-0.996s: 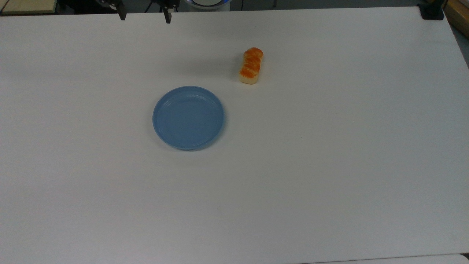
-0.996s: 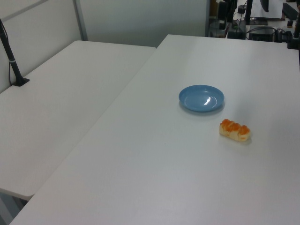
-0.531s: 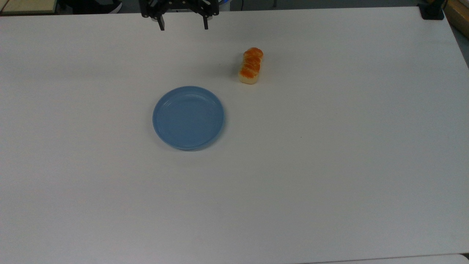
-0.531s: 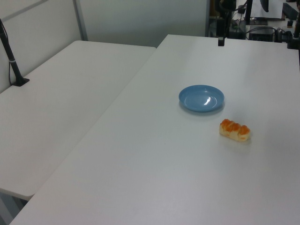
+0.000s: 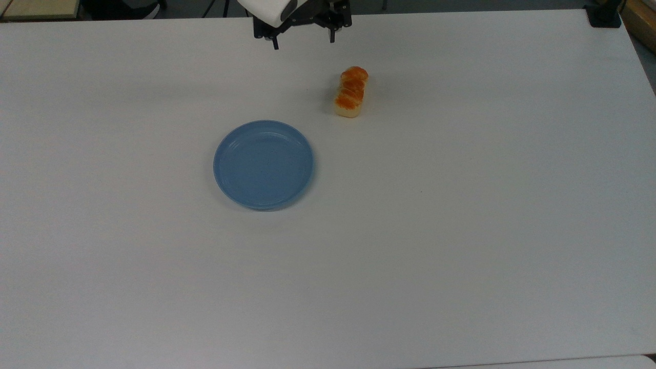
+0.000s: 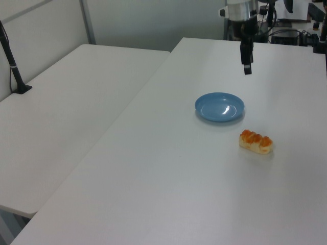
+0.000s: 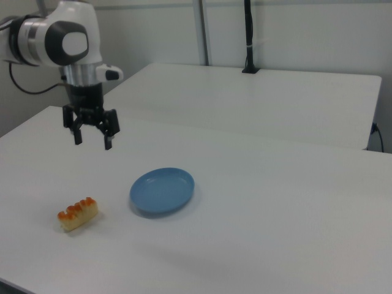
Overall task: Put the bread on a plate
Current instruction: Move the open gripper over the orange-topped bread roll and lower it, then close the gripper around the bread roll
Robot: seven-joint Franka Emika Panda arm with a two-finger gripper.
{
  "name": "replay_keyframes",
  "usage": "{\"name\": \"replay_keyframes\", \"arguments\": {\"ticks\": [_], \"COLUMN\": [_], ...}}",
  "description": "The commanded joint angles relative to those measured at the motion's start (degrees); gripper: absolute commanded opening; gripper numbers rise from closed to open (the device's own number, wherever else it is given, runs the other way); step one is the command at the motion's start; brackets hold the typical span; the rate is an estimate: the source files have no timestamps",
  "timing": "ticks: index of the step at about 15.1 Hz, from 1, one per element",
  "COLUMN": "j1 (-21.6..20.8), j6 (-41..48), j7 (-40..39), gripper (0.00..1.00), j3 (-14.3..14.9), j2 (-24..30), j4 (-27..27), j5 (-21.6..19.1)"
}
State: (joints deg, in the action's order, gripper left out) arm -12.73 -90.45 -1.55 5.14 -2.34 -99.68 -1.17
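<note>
The bread [image 5: 351, 92] lies on the white table [image 5: 461, 230], a cream roll with an orange-brown top, also seen as the bread [image 6: 256, 142] and the bread [image 7: 78, 214]. The light-blue plate [image 5: 263, 164] sits bare a little to the top view's left of it; it is the plate [image 6: 219, 107] and the plate [image 7: 162, 190] too. My gripper [image 5: 303, 42] hangs open above the table's far edge, apart from both things. It shows as the gripper [image 7: 92, 141] with fingers spread, and edge-on as the gripper [image 6: 247, 67].
A second white table [image 6: 66, 117] adjoins at the left view's left, with a black post [image 6: 11, 64] clamped on it. A black clamp [image 5: 605, 15] sits at the top view's far right corner. Cables and equipment stand behind the arm's base.
The open gripper has travelled toward the top view's right along the far edge, coming lower and nearer the bread. Bread and plate have not moved.
</note>
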Motion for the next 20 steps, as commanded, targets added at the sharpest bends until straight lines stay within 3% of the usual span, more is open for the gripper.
{"name": "replay_keyframes", "arguments": {"ticks": [1, 3, 5, 8, 10, 14, 20], "j1": [4.90, 6.48, 9.02, 11.41, 12.81, 14.14, 13.79], "j6": [-1.47, -2.96, -6.90, -18.92, -24.22, -31.60, -34.25], "j7": [4.27, 5.15, 8.56, 11.48, 11.40, 11.48, 12.01], "gripper": [1.00, 1.00, 1.00, 1.00, 1.00, 1.00, 1.00], "j3": [-7.49, -8.82, -12.76, -18.48, -20.59, -24.81, -25.97], "j2": [2.34, 2.78, 4.00, 7.94, 12.33, 14.47, 11.93], "j4": [-4.90, -7.00, -10.60, -20.86, -27.54, -35.38, -36.46], "j5": [-0.93, -1.11, -1.11, -1.20, -1.72, -3.48, -3.48]}}
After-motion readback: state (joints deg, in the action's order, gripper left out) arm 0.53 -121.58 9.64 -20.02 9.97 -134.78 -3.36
